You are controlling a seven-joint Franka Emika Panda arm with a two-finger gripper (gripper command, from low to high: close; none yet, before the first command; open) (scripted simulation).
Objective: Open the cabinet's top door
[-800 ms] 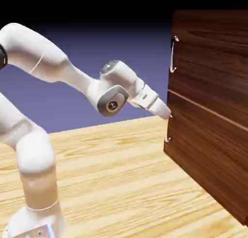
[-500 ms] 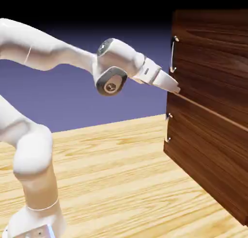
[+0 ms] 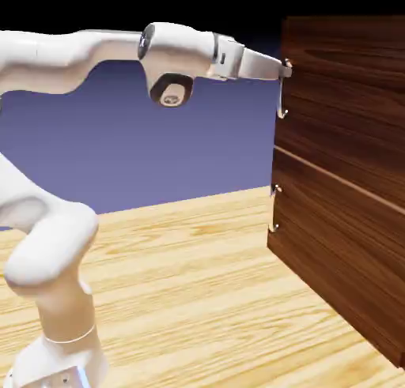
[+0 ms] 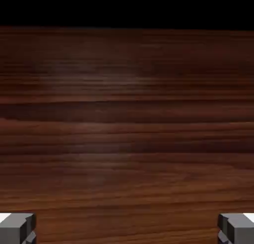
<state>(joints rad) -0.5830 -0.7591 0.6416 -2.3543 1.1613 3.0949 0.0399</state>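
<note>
- Since the earlier frames the arm [image 3: 71, 50] has swung upward from level with the seam [image 3: 332, 177] between the two panels, and the gripper [image 3: 278, 66] now points level at the upper end of the long silver handle [image 3: 281, 88].
- Left of the cabinet [image 3: 348, 220], the arm stretches out high above the table [image 3: 174, 276], with plenty of free air under it and behind it for a backward pull.
- At the cabinet's left front edge, the gripper tip sits right by the handle's top mount; whether it touches cannot be told.
- Seen from the hand, the two fingertips [image 4: 17, 227] stand spread wide at the bottom corners with only dark wood grain between them, so nothing is held.
- By my reading the step in hand is the approach to the handle; the top door [image 3: 340, 94] looks closed.
- Next, the fingers likely need lining up to straddle the bar, then closing before any pull.
- Below the seam, the shorter handle [image 3: 274, 209] on the lower panel stays well clear of the hand.
</note>
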